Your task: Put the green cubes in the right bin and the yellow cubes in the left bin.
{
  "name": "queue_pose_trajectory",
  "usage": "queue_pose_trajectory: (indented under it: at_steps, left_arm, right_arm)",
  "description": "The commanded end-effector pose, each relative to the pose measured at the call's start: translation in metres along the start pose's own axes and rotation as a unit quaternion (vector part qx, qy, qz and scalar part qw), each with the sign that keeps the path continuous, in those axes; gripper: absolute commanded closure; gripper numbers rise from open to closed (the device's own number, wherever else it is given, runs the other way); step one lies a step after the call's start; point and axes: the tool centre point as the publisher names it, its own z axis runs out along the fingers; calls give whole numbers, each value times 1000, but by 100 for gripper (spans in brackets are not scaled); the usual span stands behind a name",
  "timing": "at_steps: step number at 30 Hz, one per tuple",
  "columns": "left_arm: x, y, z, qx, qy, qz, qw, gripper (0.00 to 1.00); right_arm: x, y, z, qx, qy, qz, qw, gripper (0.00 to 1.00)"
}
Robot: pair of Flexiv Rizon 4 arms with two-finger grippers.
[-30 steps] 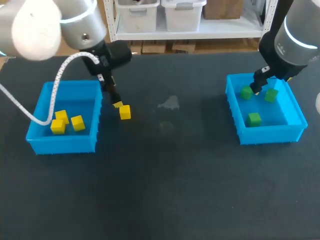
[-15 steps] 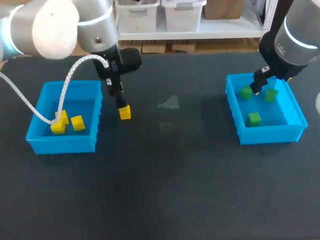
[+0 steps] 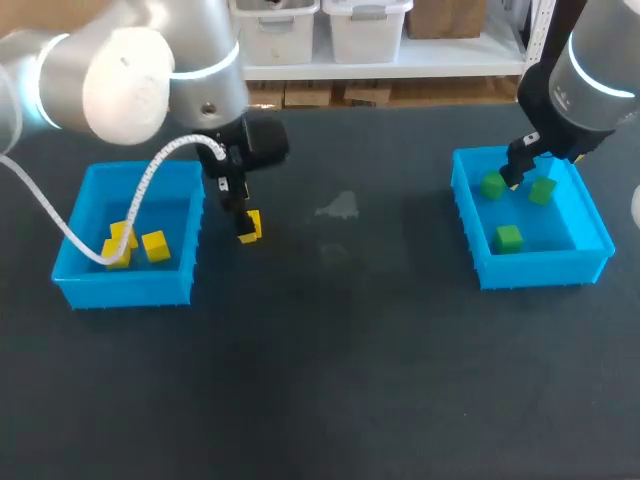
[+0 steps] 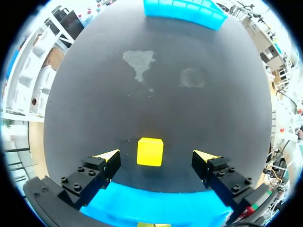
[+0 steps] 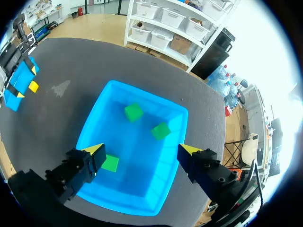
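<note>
— What shows from the head camera, taking the left bin [image 3: 120,286] as the mark?

— It sits on the dark table [image 3: 330,380] with yellow cubes [image 3: 155,245] inside, at least two, partly crossed by a white cable. One loose yellow cube [image 3: 251,224] lies on the table just outside the wall of the left bin that faces the right bin [image 3: 540,268]. The left gripper [image 3: 244,230] is down at that cube. A pale smear [image 3: 338,205] lies farther from the left bin than the cube does. The right bin is well apart from the left bin and holds three green cubes [image 3: 508,238]. The right gripper [image 3: 515,176] hangs above them.

— And the left wrist camera?

— The left gripper [image 4: 156,156] is spread wide. The loose yellow cube [image 4: 150,152] sits between its fingers with a gap on each side, so nothing is grasped. The left bin [image 4: 156,208] has its rim directly beneath the gripper, and the cube is on the table just past that rim. The smear [image 4: 138,59] and the right bin [image 4: 184,12] lie beyond.

— The right wrist camera?

— The right gripper [image 5: 142,150] is released and holds nothing, directly above the right bin [image 5: 142,93]. The three green cubes [image 5: 133,112] rest on that bin's floor. Far across the table, the loose yellow cube [image 5: 33,86] shows beside the left bin [image 5: 13,101].
</note>
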Motion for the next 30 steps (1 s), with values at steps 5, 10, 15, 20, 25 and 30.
queue_pose_trajectory:
  at_steps: [5, 10, 15, 20, 25, 30]
  left_arm:
    - [-1, 1, 14, -21, 9, 1, 1000, 0]
    - [-3, 5, 20, -27, 5, -7, 1000, 100]
    - [-4, 3, 23, -26, 5, 0, 1000, 100]
    - [-4, 5, 22, -32, 2, -6, 999, 100]
    - [-4, 12, 9, -40, -16, -40, 998, 100]
    - [1, 20, -11, -53, -41, -85, 994, 100]
  right_arm:
    - [1, 0, 0, 1, -2, 1, 1000, 0]
    - [1, 0, 0, 1, -2, 1, 1000, 0]
    - [1, 0, 0, 1, -2, 1, 1000, 0]
    - [1, 0, 0, 1, -2, 1, 1000, 0]
    - [1, 0, 0, 1, -2, 1, 1000, 0]
    - [1, 0, 0, 1, -2, 1, 1000, 0]
